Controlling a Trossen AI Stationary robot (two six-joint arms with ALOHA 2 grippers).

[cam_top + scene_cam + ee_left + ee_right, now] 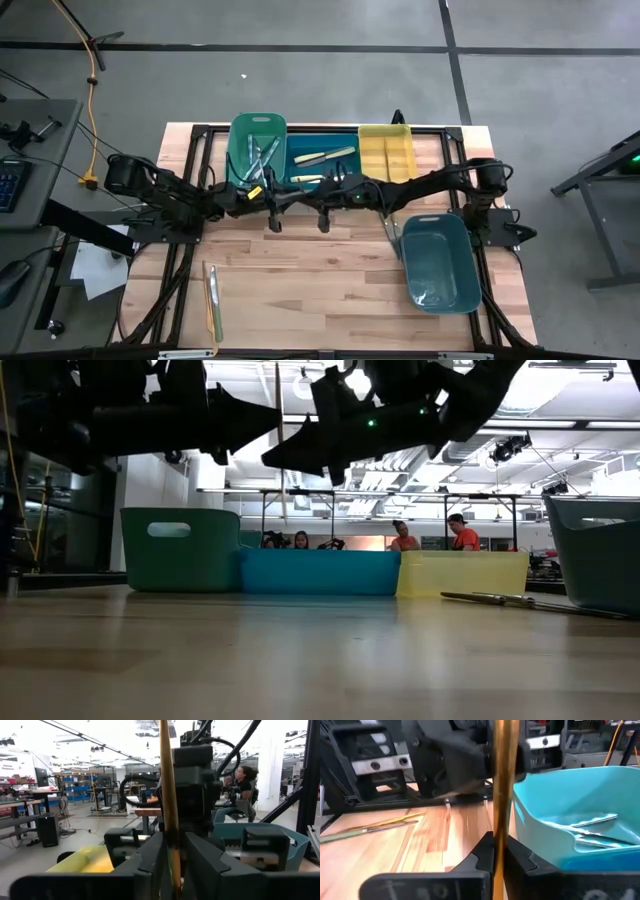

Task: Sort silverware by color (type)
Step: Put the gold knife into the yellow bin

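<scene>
A brownish-handled utensil stands upright in the air over the table's middle, in front of the bins. My left gripper and my right gripper face each other and only the right one is shut on it. In the high view they meet at the left gripper and the right gripper. Two more utensils lie flat on the near left of the table. Two more utensils lie beside the teal bin. My left gripper is opening to let go of the utensil's brownish handle between its two fingers, coming level from the table's left, fingers across the handle. The utensil is upright and lifted clear of the table. My right gripper pinches the same handle between its two fingers, level from the table's right, fingers across it. In the low view its tip sits lower on the handle than the left one.
A green bin, a blue bin and a yellow bin stand in a row at the far edge, the first two holding utensils. An empty teal bin sits near right. People sit in the room beyond.
</scene>
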